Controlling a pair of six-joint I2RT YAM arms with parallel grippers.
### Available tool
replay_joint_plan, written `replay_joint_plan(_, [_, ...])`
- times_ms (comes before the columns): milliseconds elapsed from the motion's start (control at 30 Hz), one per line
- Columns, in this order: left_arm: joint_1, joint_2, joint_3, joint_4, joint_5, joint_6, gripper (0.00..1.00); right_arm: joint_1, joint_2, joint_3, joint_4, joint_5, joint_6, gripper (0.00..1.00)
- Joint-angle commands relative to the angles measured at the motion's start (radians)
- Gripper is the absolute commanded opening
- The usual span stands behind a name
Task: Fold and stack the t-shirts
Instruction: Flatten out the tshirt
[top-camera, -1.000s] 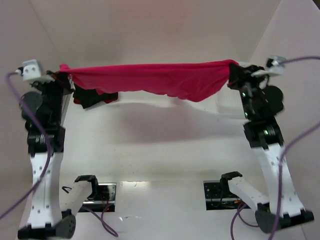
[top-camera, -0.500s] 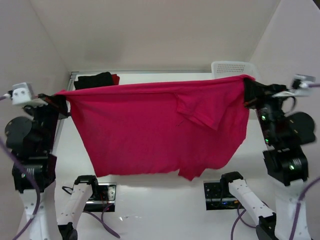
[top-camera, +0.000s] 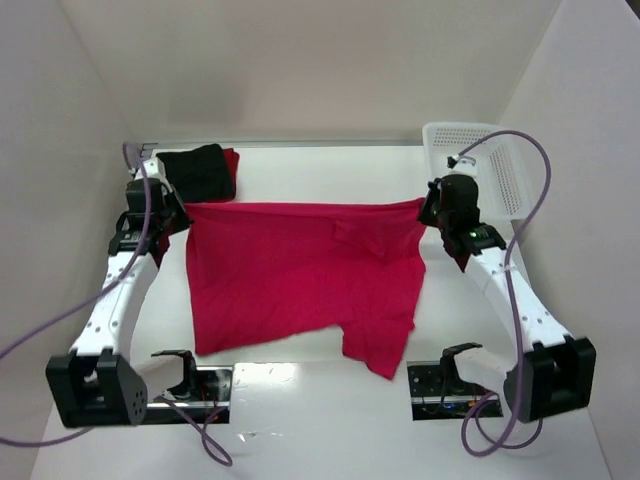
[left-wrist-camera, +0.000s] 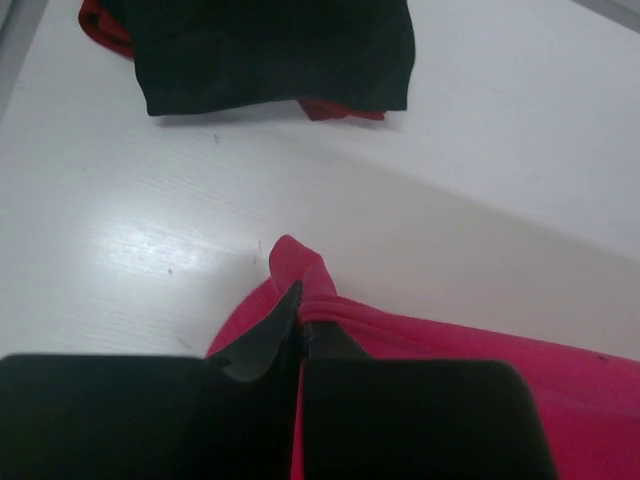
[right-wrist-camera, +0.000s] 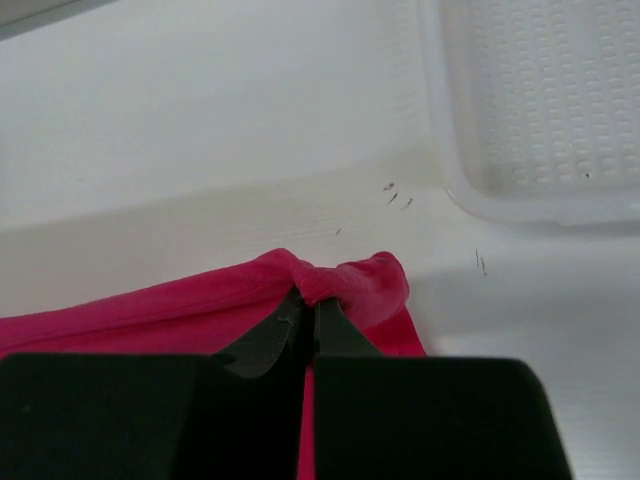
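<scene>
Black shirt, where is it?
In the top view, the black shirt lies folded at the far left of the table, atop a red shirt, just beyond the spread pink shirt.

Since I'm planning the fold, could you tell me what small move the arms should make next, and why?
Probably lower both grippers: the crimson-pink t-shirt hangs above the table, its far corners pinched in the left gripper and right gripper, so laying it down before a fold seems next.

A pink shirt (top-camera: 300, 275) is held stretched out above the middle of the white worktop, its near hem uneven. At the far left corner a folded black shirt (top-camera: 197, 172) lies on a red shirt (top-camera: 232, 158). A basket (top-camera: 500, 170) stands at the far right corner.
</scene>
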Motion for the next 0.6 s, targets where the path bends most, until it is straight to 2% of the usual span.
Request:
replay_joint_plan(0, [0.010,0.230,0.019,0.225,-0.118,-0.017,0.00,-0.011,0.161,0.004,0.207,0.077,0.014,0.00])
replay_joint_plan(100, [0.010,0.392,0.100,0.291,-0.142,-0.017,0.00,-0.011,0.359,0.076,0.267,0.077,0.014,0.00])
replay_joint_plan(300, [0.010,0.687,0.263,0.356,-0.132,-0.007,0.00,-0.011,0.669,0.338,0.258,0.057,-0.006,0.00])
replay_joint_plan(567, [0.010,0.833,0.476,0.426,-0.123,-0.027,0.00,-0.020,0.919,0.555,0.324,0.039,-0.016,0.00])
